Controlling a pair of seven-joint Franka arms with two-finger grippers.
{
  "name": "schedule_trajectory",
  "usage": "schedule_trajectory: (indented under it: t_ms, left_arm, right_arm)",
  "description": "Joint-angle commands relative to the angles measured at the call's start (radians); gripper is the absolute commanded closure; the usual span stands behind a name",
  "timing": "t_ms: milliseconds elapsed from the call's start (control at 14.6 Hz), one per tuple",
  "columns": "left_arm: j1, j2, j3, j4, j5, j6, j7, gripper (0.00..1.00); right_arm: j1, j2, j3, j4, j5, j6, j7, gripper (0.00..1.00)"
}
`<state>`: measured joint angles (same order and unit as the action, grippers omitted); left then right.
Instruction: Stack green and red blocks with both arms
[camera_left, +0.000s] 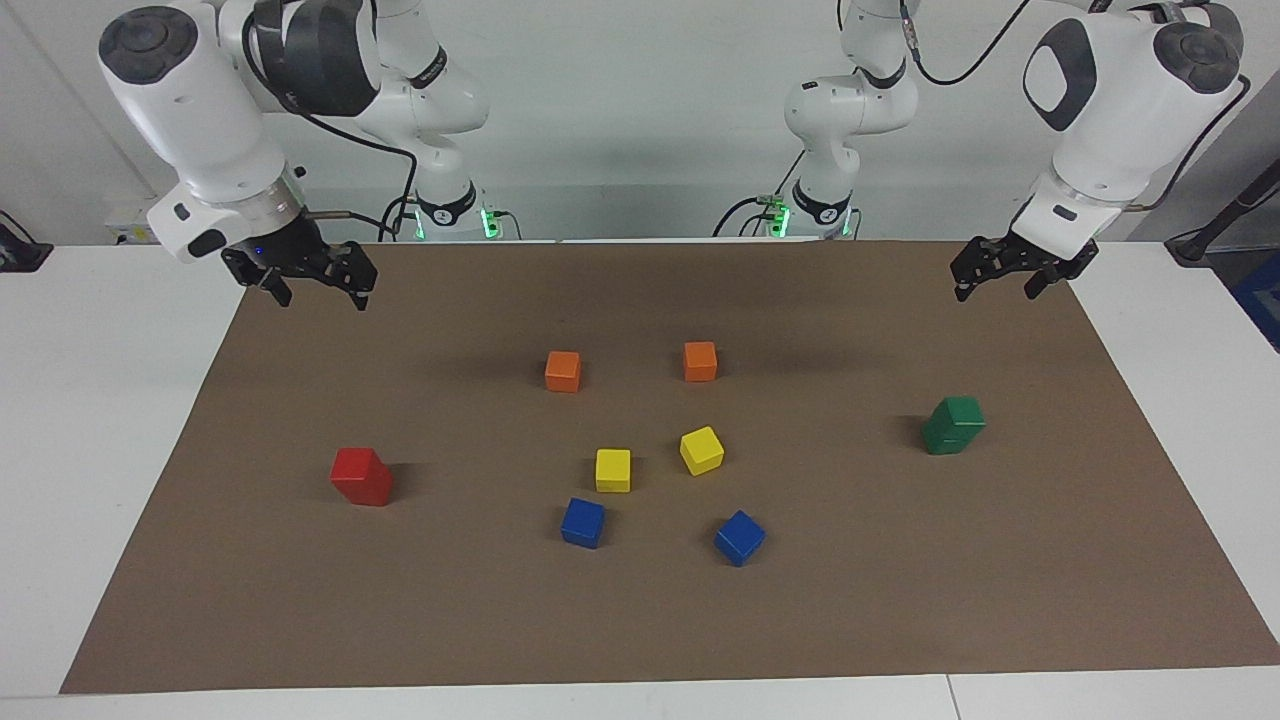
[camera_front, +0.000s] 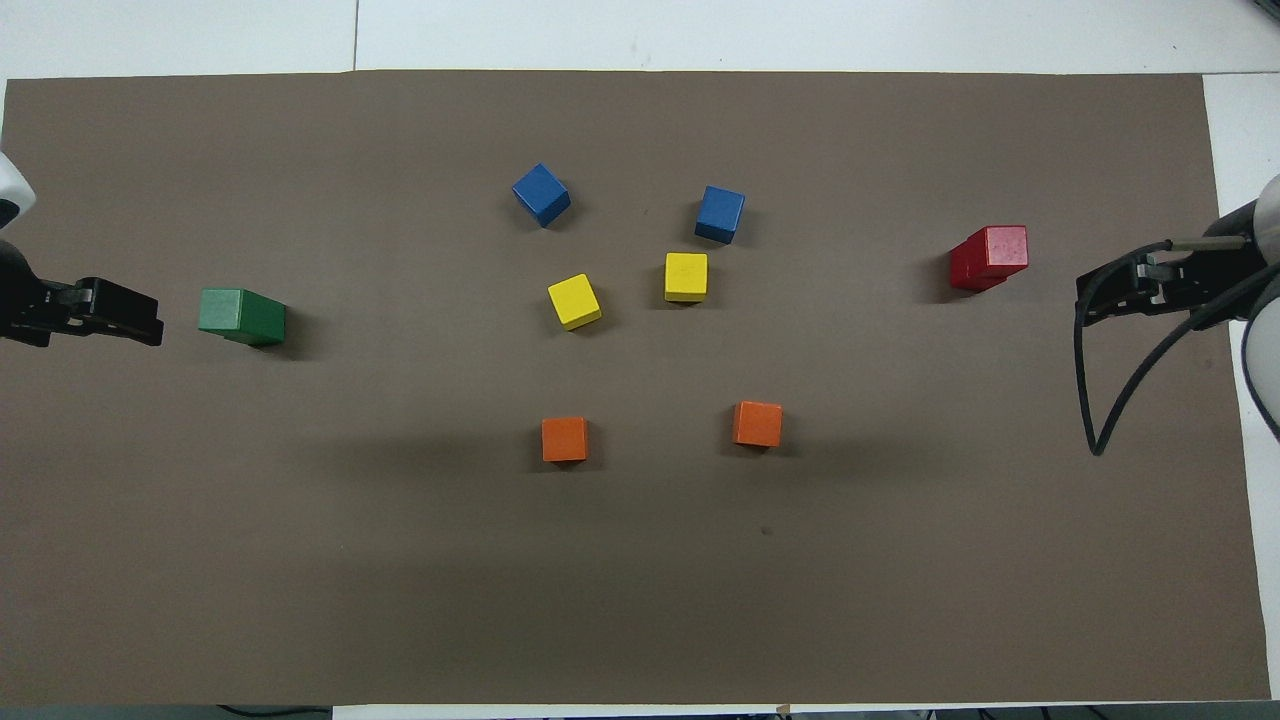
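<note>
Two red blocks (camera_left: 361, 476) stand stacked one on the other at the right arm's end of the brown mat, seen from above as one red stack (camera_front: 988, 257). Two green blocks (camera_left: 953, 425) form a like stack (camera_front: 241, 316) at the left arm's end. My right gripper (camera_left: 320, 298) hangs open and empty high over the mat's edge, well clear of the red stack; in the overhead view only the right gripper's (camera_front: 1130, 295) tip shows. My left gripper (camera_left: 995, 292) is open, empty and raised over the mat's end, apart from the green stack, and the left gripper's (camera_front: 120, 312) tip shows beside that stack.
Around the middle of the mat (camera_left: 640, 620) lie two orange cubes (camera_left: 563, 371) (camera_left: 700, 361), two yellow cubes (camera_left: 613, 470) (camera_left: 702, 450) and two blue cubes (camera_left: 583, 522) (camera_left: 739, 537). White tabletop borders the mat.
</note>
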<state>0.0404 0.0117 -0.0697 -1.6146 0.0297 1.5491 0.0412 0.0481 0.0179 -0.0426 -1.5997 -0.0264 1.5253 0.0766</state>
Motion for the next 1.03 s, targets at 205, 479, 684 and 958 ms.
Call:
schedule_trajectory:
  t_ms: [205,479,684,958]
  left_arm:
    - [-0.013,0.022,-0.028,0.032,0.004,-0.026,-0.023,0.00]
    - [0.001,0.008,-0.028,-0.014,0.001,0.042,-0.015,0.00]
    - [0.001,0.011,-0.022,-0.011,-0.001,0.045,-0.018,0.00]
    - [-0.001,0.007,-0.019,-0.002,-0.010,0.042,-0.023,0.00]
  right_arm:
    - [0.006,-0.049,0.001,-0.019,0.011,-0.031,-0.001,0.00]
    - [0.030,-0.064,-0.010,-0.020,0.008,-0.031,0.000,0.00]
    - [0.029,-0.065,-0.010,-0.019,0.002,-0.008,0.002,0.00]
    - [0.029,-0.064,-0.010,-0.019,-0.001,-0.002,0.005,0.00]
